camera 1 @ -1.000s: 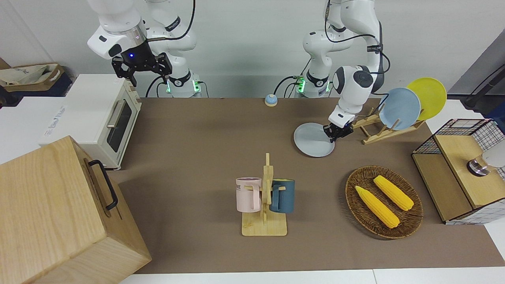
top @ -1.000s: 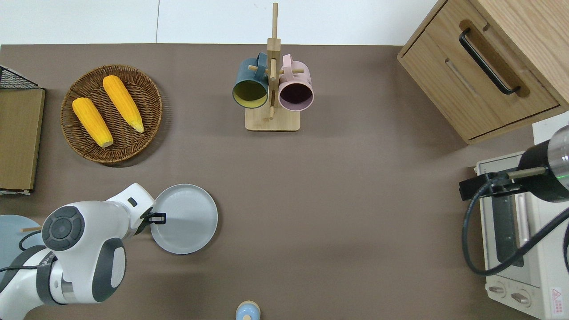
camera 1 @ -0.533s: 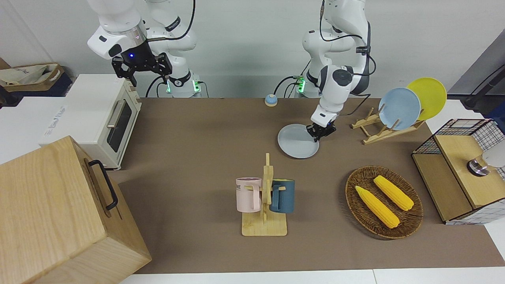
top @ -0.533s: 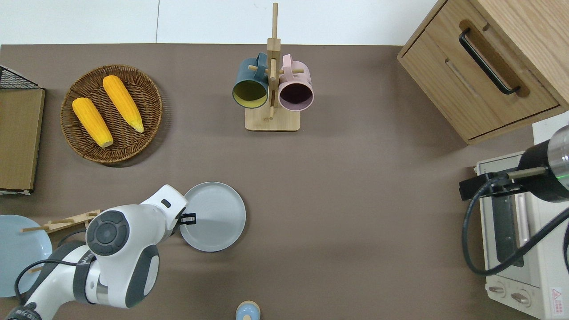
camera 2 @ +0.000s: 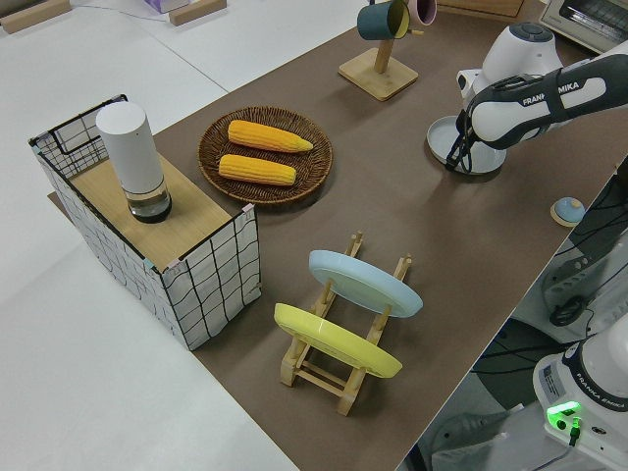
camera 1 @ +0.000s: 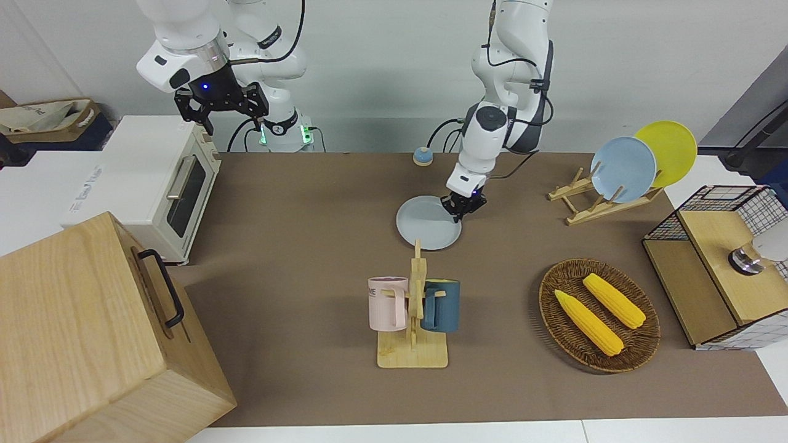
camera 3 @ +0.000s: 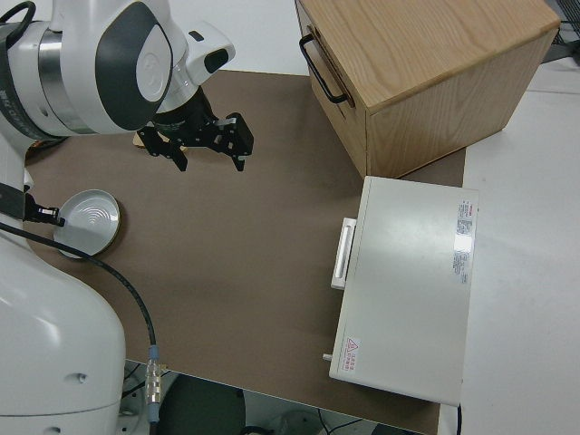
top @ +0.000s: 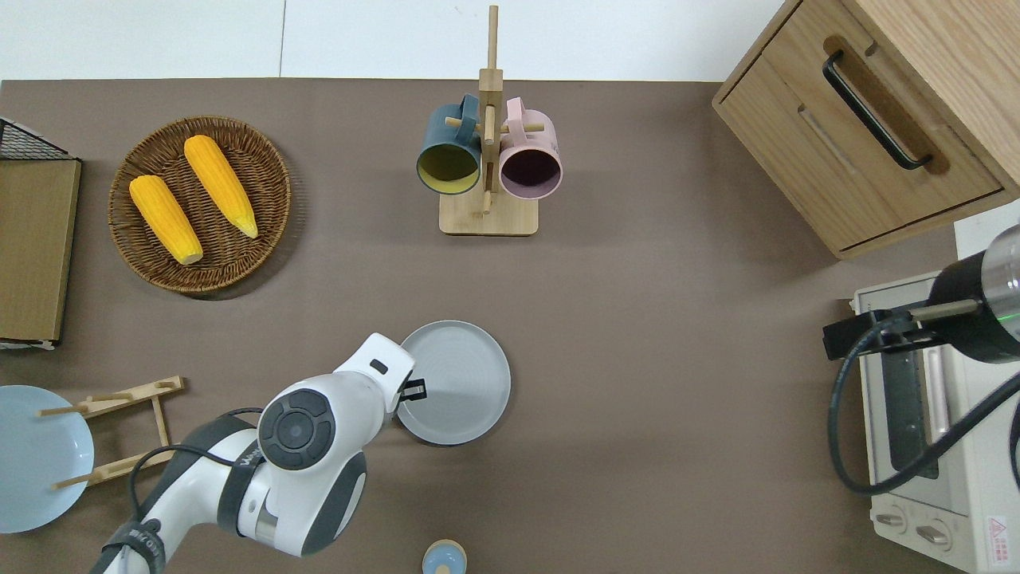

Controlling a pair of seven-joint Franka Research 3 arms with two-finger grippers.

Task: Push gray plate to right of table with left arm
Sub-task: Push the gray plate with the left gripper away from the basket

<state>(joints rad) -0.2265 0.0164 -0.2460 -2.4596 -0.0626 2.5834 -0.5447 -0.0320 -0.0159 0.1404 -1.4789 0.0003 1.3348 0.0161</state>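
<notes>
The left claw (top: 413, 391) presses on the gray plate's (top: 462, 381) rim mid-bench (top: 637, 383), near the mug rack (top: 488, 215); it is shut. The right arm is parked.

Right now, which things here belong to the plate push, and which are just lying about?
In the job:
gray plate
left claw, low at the plate's rim
table

Lying about:
mug rack
basket of corn
blue plate and yellow plate on their stand
toaster oven
wooden cabinet
right arm, parked
</notes>
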